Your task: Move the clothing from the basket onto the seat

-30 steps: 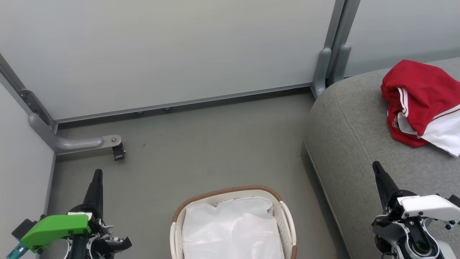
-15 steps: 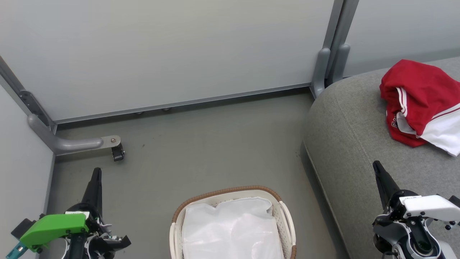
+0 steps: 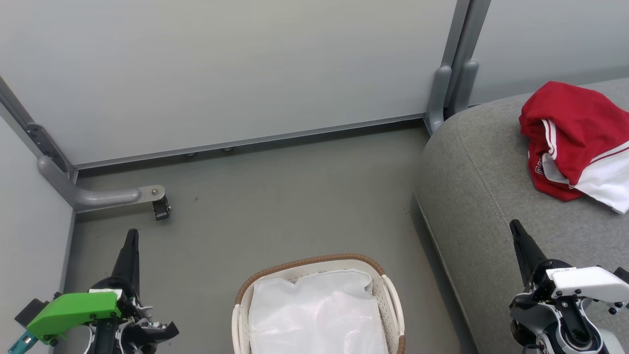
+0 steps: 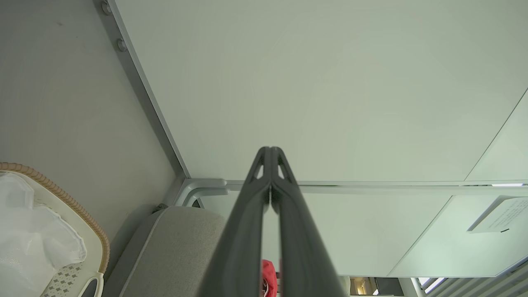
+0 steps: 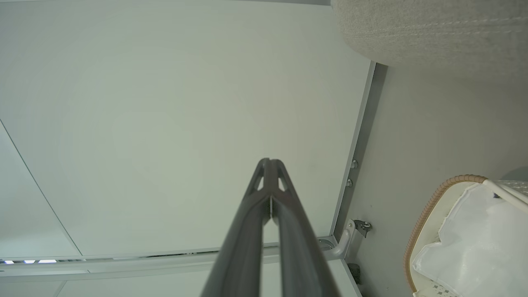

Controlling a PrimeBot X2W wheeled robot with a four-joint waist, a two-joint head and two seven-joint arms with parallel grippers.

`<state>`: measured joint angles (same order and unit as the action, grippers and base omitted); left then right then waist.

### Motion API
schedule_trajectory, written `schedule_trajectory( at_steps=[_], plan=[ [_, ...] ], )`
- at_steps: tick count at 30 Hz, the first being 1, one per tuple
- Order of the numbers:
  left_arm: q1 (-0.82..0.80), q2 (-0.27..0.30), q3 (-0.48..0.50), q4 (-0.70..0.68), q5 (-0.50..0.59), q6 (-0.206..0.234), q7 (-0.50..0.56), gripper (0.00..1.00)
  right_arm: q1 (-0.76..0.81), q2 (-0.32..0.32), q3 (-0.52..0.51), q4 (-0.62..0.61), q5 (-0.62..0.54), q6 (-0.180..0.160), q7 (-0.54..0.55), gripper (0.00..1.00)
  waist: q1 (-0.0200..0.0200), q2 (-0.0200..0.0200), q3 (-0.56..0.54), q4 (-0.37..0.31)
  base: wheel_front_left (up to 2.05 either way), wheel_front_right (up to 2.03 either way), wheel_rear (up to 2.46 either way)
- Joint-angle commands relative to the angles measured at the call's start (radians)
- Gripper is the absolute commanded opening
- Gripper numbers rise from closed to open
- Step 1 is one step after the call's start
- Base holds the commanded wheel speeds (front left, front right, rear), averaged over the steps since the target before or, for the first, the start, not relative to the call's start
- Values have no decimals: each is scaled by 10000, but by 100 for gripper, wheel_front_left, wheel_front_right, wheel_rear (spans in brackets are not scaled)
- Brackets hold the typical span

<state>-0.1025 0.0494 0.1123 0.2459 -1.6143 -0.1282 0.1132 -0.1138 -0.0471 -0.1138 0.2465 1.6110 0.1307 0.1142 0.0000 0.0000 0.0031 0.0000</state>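
though checked against the views from a second back, next to nothing different. seat [image 3: 491, 196], basket [image 3: 314, 259] and clothing [image 3: 570, 123] lying exactly where they lay, both arms parked as before, at most a hair of drift in the left one. judged from that stillness and the layout: likely at or near the end of the job, with no transfer under way.

clothing heaped red and white on the far right part of the seat, well apart from the basket. no red anywhere inside the basket, just a crumpled white liner sheet [image 3: 314, 314] covering the bottom. cannot tell whether anything hides beneath it.

left gripper [image 3: 131, 235] low over the floor, left of the basket, jaws pressed together and holding nothing. right gripper [image 3: 515, 227] over the front of the seat, short of the clothing, likewise closed tip to tip and empty.

around all this, pale grey wall panels [image 3: 245, 73] plain and smooth, meeting a matte grey floor [image 3: 275, 196] marked with a few small dark specks. seat fabric coarse and woven, rounded at the edge, with one stitched seam along the top. grey post [image 3: 454, 64] standing behind the seat's corner. curved grey bracket [image 3: 98, 196] at the left wall, ending in a small black caster [image 3: 161, 209] on the floor.
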Motion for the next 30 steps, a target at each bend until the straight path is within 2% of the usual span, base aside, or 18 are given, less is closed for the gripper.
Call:
schedule_trajectory(
  at_steps=[1,30],
  plan=[
    [-114,49,30,-21,2,-49,28,0,105,-59,-20,-39,37,0,35,0,0,0,0,0,0,0,0],
    [-115,38,38,-22,17,-48,41,0,105,-59,-19,-40,38,0,34,0,0,0,0,0,0,0,0]
  ],
)
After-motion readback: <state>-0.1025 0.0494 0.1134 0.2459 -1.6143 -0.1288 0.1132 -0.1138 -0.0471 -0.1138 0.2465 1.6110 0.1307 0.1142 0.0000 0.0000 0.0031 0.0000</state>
